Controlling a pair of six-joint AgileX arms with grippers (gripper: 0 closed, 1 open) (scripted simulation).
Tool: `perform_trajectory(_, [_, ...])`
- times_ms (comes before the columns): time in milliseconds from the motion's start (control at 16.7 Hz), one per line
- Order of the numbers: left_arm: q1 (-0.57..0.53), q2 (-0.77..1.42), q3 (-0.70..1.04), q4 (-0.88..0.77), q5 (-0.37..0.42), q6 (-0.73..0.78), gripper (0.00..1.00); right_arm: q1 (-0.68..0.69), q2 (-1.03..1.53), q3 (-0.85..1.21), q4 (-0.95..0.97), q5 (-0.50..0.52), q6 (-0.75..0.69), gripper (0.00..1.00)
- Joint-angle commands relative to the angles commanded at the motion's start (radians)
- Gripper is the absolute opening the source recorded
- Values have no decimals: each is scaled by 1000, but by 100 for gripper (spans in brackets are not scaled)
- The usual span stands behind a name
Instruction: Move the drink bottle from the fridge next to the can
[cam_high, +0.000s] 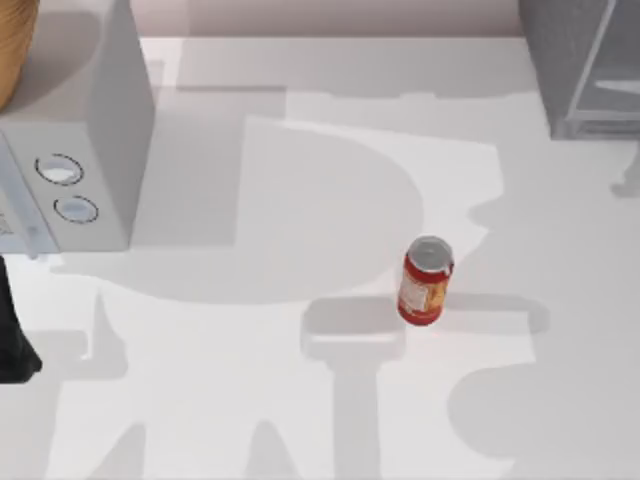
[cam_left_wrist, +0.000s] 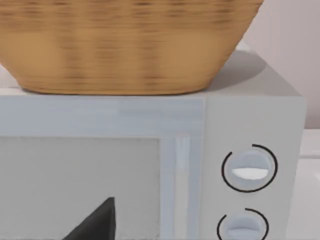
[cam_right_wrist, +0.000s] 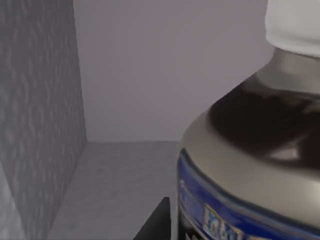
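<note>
Landmark: the can (cam_high: 426, 281), upright on the table (cam_high: 300, 400), alone; the spot beside it is vacant.

Left arm (cam_high: 15, 345): parked, well left of the can, before the white box with two dials (cam_high: 70, 190); a woven basket (cam_left_wrist: 125, 45) sits on top of the box. Claw state: cannot tell.

Fridge (cam_high: 585, 65): far right of the can, at the table's back corner.

Drink bottle (cam_right_wrist: 250, 165): upright inside the fridge, the right wrist camera close against it. Right claw: cannot tell whether apart, together or clamped.

Progress, by judgement: early; extraction, carry and placement beside the can all remain.
</note>
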Motion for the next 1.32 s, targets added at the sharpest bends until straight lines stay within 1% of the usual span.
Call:
perform_trajectory(240, [0, 0, 0, 0, 0, 0, 100, 8, 7, 1, -1, 3, 2, 0])
perform_trajectory(420, [0, 0, 0, 0, 0, 0, 100, 72, 35, -54, 57, 57, -1, 0])
perform_trajectory(480, [0, 0, 0, 0, 0, 0, 100, 113, 46, -85, 94, 91, -2, 0])
perform_trajectory(600, [0, 0, 0, 0, 0, 0, 100, 217, 58, -144, 181, 190, -4, 0])
perform_trajectory(840, [0, 0, 0, 0, 0, 0, 100, 458, 77, -260, 336, 481, -8, 0])
perform_trajectory(960, [0, 0, 0, 0, 0, 0, 100, 580, 87, -337, 412, 599, -10, 0])
perform_trajectory(1140, [0, 0, 0, 0, 0, 0, 100, 697, 87, -431, 509, 702, -15, 0])
perform_trajectory(1320, [0, 0, 0, 0, 0, 0, 100, 725, 82, -454, 533, 722, -17, 0])
